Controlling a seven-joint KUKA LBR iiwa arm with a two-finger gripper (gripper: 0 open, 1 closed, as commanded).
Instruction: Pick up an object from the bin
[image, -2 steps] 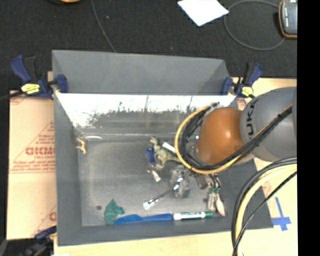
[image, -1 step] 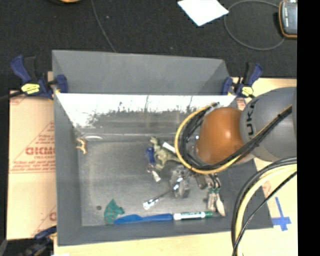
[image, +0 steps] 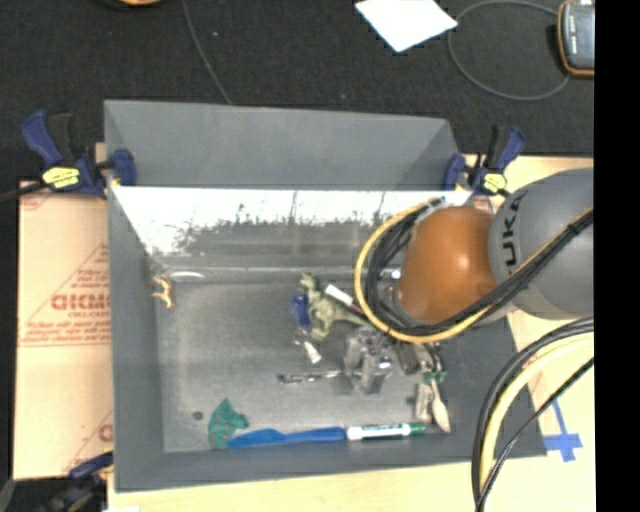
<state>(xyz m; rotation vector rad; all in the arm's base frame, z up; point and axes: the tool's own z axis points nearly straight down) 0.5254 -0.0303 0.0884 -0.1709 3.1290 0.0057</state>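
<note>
My gripper reaches down from under the orange cover into the middle of the bin, right of centre. Just left of it lie a small white piece and a thin dark metal thing on the floor. Up and to the left sits a pale greenish toy figure with a small blue thing against it. To the gripper's lower right lies a beige and green piece.
Along the bin's front wall lie a blue pen-like stick, a green crumpled lump at its left end and a white marker with green print. A small yellowish thing sits at the far left. The arm covers the bin's right side.
</note>
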